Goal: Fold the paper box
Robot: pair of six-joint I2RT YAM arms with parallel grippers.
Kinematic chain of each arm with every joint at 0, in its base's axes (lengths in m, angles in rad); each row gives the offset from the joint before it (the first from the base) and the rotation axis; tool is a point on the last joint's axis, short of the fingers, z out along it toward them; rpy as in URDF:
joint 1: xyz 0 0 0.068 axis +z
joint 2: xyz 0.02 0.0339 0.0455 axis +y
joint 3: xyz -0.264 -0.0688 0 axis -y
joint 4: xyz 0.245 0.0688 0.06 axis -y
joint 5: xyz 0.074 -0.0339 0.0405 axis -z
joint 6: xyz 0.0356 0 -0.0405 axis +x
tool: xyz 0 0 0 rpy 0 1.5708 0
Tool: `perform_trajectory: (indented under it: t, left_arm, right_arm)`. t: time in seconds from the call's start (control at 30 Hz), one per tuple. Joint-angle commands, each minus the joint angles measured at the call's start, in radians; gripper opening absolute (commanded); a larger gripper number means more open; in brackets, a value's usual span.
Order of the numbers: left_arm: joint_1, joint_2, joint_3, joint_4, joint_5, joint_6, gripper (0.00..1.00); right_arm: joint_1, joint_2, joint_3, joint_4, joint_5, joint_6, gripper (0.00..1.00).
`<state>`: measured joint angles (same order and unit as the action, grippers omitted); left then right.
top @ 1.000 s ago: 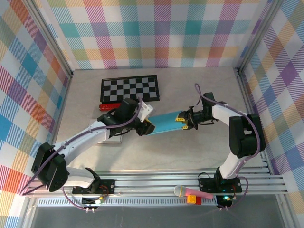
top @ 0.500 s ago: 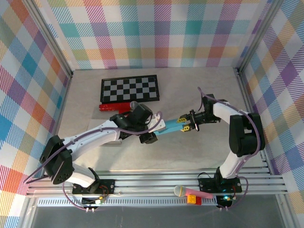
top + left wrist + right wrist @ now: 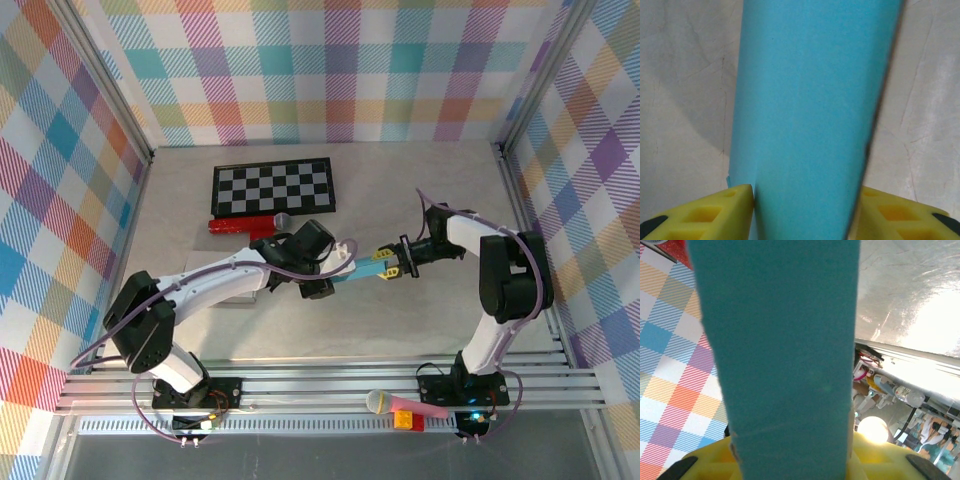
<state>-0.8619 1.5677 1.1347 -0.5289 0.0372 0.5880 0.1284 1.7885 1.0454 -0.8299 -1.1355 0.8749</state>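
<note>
2 grippers hold 1 blue box (image 3: pixel 358 270) near the middle of the table (image 3: pixel 420 190).
From the top, the box looks like a thin strip running from 8 o'clock to 2 o'clock. The left gripper (image 3: pixel 328 283) pinches the 8 o'clock end. In its wrist view its yellow fingers (image 3: pixel 735 210) touch both sides of the box. The right gripper (image 3: pixel 388 264) pinches the 2 o'clock end, and the box sits tight between its fingers (image 3: pixel 710 462). A checkerboard (image 3: pixel 273 187) lies at 11 o'clock from the box, well apart.
</note>
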Motion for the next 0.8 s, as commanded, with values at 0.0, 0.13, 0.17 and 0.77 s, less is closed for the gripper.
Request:
perform_trajectory:
  t: [0.0,0.13,0.17,0.77]
  left_arm:
    - [-0.015,0.028,0.038,-0.026,-0.026,0.028,0.47]
    - [-0.012,0.070,0.081,-0.071,0.011,0.038,0.39]
    - [-0.011,0.084,0.099,-0.092,0.025,0.039,0.38]
    - [0.076,0.267,0.394,-0.470,0.272,-0.006,0.29]
  right_arm:
    - [-0.012,0.023,-0.016,-0.033,-0.036,-0.011,0.37]
    - [-0.037,0.048,-0.048,0.001,-0.014,-0.007,0.47]
    - [-0.043,0.050,-0.050,0.010,-0.011,-0.004,0.52]
    - [-0.156,-0.213,0.119,-0.037,0.395,-0.023,0.70]
